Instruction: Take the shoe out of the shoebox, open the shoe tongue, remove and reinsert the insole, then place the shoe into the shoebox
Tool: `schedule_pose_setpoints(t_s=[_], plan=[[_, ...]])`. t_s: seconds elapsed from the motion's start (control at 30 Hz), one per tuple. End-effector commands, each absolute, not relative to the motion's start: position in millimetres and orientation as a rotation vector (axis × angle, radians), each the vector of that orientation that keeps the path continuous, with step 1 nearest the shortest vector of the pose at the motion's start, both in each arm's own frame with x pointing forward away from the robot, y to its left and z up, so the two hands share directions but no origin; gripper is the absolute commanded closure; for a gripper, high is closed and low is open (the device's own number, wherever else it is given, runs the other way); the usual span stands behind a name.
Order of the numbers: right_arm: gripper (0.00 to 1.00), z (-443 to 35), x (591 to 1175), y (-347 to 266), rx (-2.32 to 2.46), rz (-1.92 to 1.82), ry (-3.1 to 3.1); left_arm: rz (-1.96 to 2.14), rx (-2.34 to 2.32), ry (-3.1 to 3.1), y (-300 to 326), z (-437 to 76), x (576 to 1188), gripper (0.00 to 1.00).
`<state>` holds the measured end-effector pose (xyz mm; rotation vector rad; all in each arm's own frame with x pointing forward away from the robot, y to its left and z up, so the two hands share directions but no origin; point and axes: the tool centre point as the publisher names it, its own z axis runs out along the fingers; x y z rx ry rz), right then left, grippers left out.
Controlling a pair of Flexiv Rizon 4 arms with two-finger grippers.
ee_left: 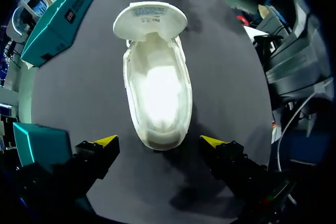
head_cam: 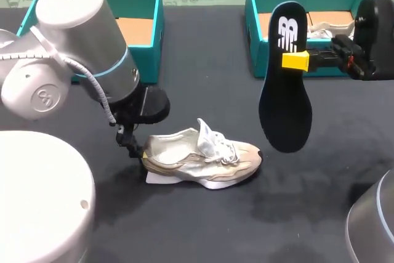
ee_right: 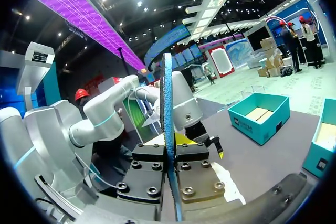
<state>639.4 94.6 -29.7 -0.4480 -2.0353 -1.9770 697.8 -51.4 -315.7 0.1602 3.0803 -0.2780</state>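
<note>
black insole (head_cam: pixel 284 100) hangs upright right of centre, heel end up, pinched between the fingers of the right gripper (head_cam: pixel 295 61). its toe end hangs up and right of the toe of the pale shoe (head_cam: pixel 203 158), which lies lengthwise across lower centre, heel at left. left gripper (ee_left: pixel 158 141) straddles the heel, fingers spread, apparently not touching.

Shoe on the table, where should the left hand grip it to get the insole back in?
Probably the heel of the shoe, from behind, with the left hand straddling it: it's narrow, faces that hand, and this leaves the opening free for the insole.
</note>
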Motion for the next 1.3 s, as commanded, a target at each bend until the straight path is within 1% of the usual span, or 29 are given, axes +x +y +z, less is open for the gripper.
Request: schedule_pose_setpoints(t_s=[0.03, 0.37, 0.73, 1.3], plan=[[1.0, -30.5, 638.7, 95.1, -0.451, -1.975, -2.037, -0.268, 0.16, 3.075, -57.1, -300.9, 705.0, 0.0], [1.0, -30.5, 638.7, 95.1, -0.451, -1.975, -2.037, -0.252, 0.124, 3.085, -99.1, -316.4, 725.9, 0.0], [1.0, -30.5, 638.7, 95.1, -0.451, -1.975, -2.037, -0.252, 0.124, 3.085, -99.1, -316.4, 725.9, 0.0], [1.0, -30.5, 638.7, 95.1, -0.451, -1.975, -2.037, -0.246, 0.111, 3.109, -134.4, -365.3, 733.4, 0.0]])
